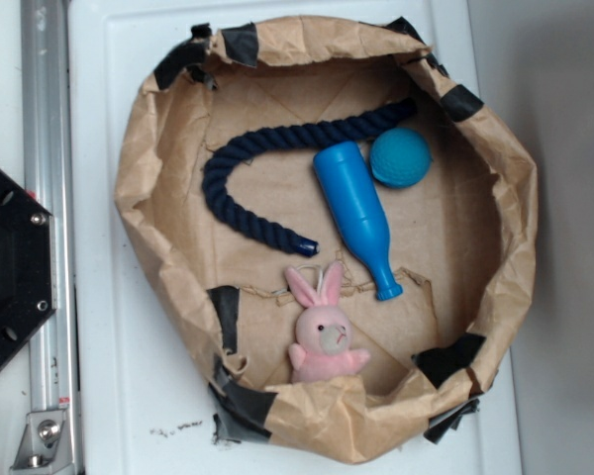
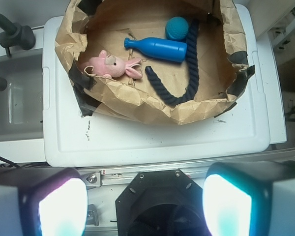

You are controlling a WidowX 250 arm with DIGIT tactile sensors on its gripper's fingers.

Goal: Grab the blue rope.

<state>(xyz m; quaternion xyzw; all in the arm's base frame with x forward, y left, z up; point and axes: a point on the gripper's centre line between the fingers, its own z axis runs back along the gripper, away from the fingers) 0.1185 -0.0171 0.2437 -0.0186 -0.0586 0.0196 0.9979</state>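
— Lying curved inside the paper basin, the blue rope, beside the bowling pin?
— Yes; well apart from the jaws, spread wide, holding nothing.

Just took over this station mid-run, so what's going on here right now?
Nothing is being handled yet. The blue rope lies curved in the paper-lined basket, alongside a blue bowling pin, a teal ball and a pink plush bunny. In the wrist view the gripper is open and empty, back over the robot's base and short of the basket, with its fingers wide apart. The rope is untouched.
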